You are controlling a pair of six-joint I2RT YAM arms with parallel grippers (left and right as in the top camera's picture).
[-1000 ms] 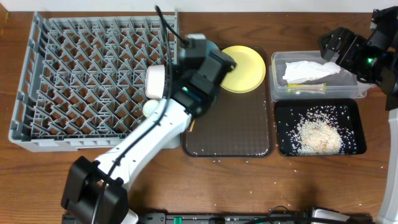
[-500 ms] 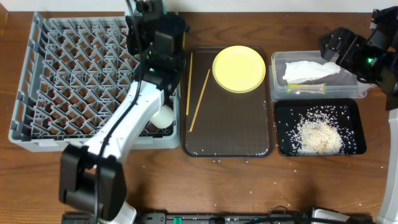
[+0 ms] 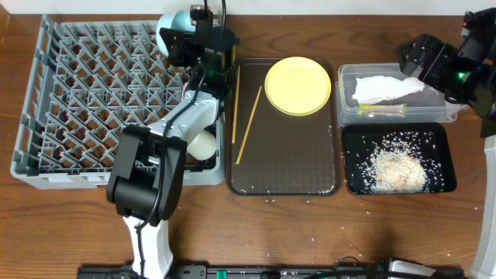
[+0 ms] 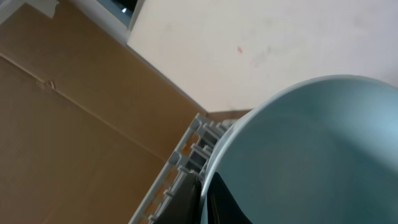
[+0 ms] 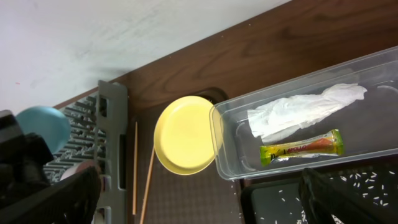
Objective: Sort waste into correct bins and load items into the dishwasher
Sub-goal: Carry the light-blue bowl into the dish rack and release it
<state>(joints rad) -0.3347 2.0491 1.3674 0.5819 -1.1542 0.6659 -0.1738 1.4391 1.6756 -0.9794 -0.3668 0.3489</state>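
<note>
1. Rack (image 3: 93, 101): grey, pegged, on the left of the tabletop (image 3: 310, 225).
2. Blue bowl (image 3: 170, 29): at the rack's far right corner, tipped on edge and gripped by the rim. The left wrist view shows its pale inside filling the lower right of the frame, with the rack edge left of it.
3. Left claw (image 3: 186, 45): closed on the blue bowl's rim. One dark finger (image 4: 198, 200) lies against the rim.
4. White dish (image 3: 203, 145): in the rack near its front right corner, partly hidden by the left arm. Cup or bowl cannot be told.
5. Brown tray (image 3: 287, 167): just right of the rack.
6. Plate (image 3: 297, 85): yellow, flat on the brown tray's far right part.
7. Chopsticks (image 3: 249, 124): two, on the brown tray left of the plate. One runs along the tray's left edge and the other slants.
8. Tub (image 3: 345, 105): clear, right of the brown tray. It holds the napkin (image 3: 384, 87) and the wrapper (image 5: 301, 148), side by side.
9. Black tray (image 3: 356, 147): in front of the tub. It holds a heap of rice (image 3: 397, 170).
10. Right claw (image 3: 418, 58): above the tub's far side, jaws wide apart, gripping nothing.
</note>
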